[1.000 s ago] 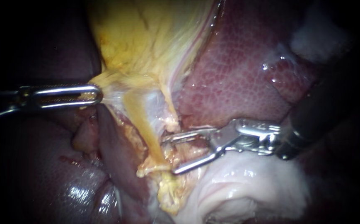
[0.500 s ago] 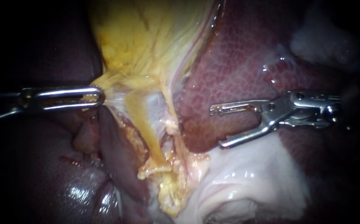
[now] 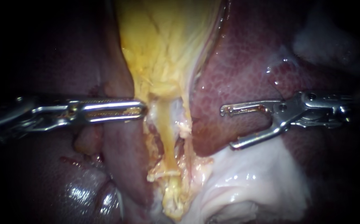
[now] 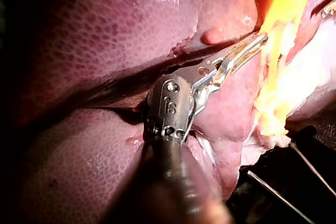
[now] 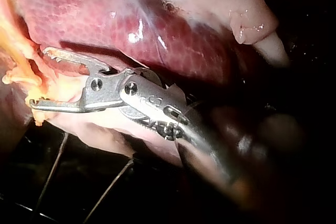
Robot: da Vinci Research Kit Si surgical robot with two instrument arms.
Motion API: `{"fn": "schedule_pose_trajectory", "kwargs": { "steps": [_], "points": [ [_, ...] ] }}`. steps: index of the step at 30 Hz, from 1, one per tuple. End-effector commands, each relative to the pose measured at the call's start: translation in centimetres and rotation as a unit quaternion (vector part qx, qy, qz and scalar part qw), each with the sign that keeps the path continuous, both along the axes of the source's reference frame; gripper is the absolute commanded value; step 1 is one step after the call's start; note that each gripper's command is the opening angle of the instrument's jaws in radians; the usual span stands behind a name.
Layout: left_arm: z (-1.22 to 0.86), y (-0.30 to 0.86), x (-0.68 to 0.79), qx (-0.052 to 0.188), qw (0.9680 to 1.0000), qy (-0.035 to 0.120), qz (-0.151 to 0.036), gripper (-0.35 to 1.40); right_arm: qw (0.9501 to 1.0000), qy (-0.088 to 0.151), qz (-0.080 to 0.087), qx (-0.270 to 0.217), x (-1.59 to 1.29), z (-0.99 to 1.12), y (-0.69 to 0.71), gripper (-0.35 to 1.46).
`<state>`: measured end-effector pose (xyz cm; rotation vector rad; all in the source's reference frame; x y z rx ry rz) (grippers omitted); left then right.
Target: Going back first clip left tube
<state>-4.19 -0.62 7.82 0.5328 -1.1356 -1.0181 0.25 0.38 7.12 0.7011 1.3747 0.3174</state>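
My left instrument (image 3: 140,110) reaches in level from the left, its jaws shut on the yellow edge of the gallbladder (image 3: 163,49). In the left wrist view the same jaws (image 4: 257,40) pinch that yellow tissue (image 4: 283,24). Below the grip a thin yellow tube (image 3: 165,128) runs down to frayed yellow tissue. I can make out a pale clip across the tube's lower end. My right instrument (image 3: 228,127) hangs well to the right of the tube, over the liver (image 3: 246,70), jaws open and empty. The right wrist view shows its open jaws (image 5: 39,77) close to the yellow strands without touching them.
Dark red liver (image 3: 76,186) lies lower left, and its lobe (image 3: 122,166) borders the tube. Pale white tissue (image 3: 246,182) fills the lower right under my right instrument. Thin wires (image 5: 52,171) cross the dark base under the organ.
My right instrument has drawn back to the right, away from the tube, jaws still open. My left instrument has moved right, carrying the gallbladder edge with it, so the tube now hangs steeper.
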Motion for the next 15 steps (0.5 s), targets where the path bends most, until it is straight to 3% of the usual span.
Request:
{"fn": "schedule_pose_trajectory", "kwargs": {
  "steps": [1, 15],
  "points": [
    [0.02, -0.01, -0.03, 0.000, 1.0000, 0.002, 0.002, -0.35, 1.0000, 0.000, 0.000, 0.000, 0.00, 0.00, 0.00, 0.60],
    [0.02, -0.02, -0.01, 0.003, 1.0000, -0.001, 0.007, -0.35, 1.0000, 0.000, -0.001, 0.001, -0.03, -0.05, -0.03, 0.60]
  ]
}}
